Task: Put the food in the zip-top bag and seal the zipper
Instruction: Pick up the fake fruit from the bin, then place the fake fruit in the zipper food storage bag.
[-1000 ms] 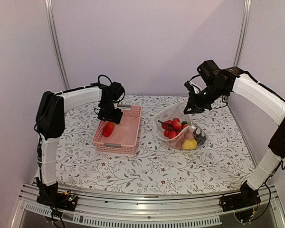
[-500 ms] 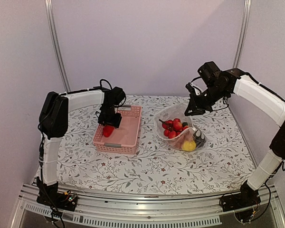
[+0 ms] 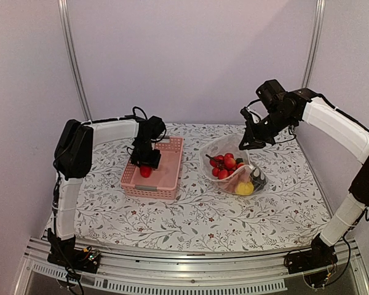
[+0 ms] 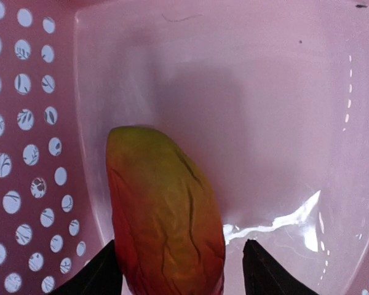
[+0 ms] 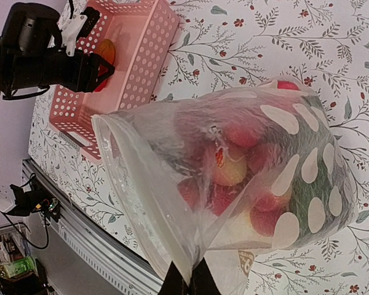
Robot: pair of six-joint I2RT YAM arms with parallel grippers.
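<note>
A basket [image 3: 149, 189] sits on the table [image 3: 203, 215] left of centre, toward its far edge, with a pepper [image 3: 146, 171] inside. Just right of it, the zip-top bag [image 3: 218, 146] holds the other food [image 3: 225, 165].

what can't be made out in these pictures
Top view: the left end effector hides most of the pepper in the basket; contact unclear.
Left wrist view: the pepper's near end and the fingers are cut off by the bottom edge.
Right wrist view: the food blurs behind the plastic of the bag, uncountable; the right end effector is cut off by the bottom edge.
</note>
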